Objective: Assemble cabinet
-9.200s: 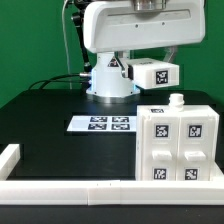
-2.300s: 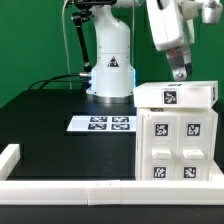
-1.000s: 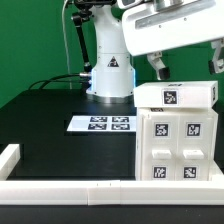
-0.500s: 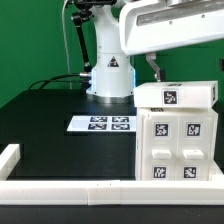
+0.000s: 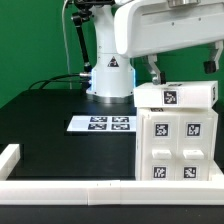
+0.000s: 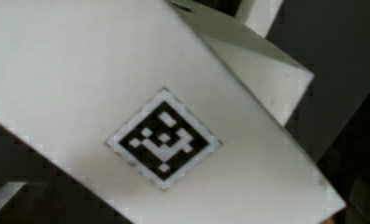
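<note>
The cabinet (image 5: pixel 176 145), a white box with tagged drawer blocks on its front, stands at the exterior view's right. A white tagged top block (image 5: pixel 178 95) lies across its top. My gripper (image 5: pixel 182 66) hangs just above and behind that block. It is open, with one finger (image 5: pixel 152 69) near the block's left end and the other (image 5: pixel 212 62) near its right end. It holds nothing. In the wrist view the top block (image 6: pixel 146 70) fills the picture, with its square tag (image 6: pixel 164 138) close below. My fingers do not show there.
The marker board (image 5: pixel 101 124) lies flat on the black table left of the cabinet. A low white border rail (image 5: pixel 70 188) runs along the table's front and left edge. The arm's base (image 5: pixel 110 78) stands at the back, with cables beside it.
The top block, held in the air 9.2 s ago, now lies on the cabinet. Over the last second the gripper has turned and moved level over it, open.
</note>
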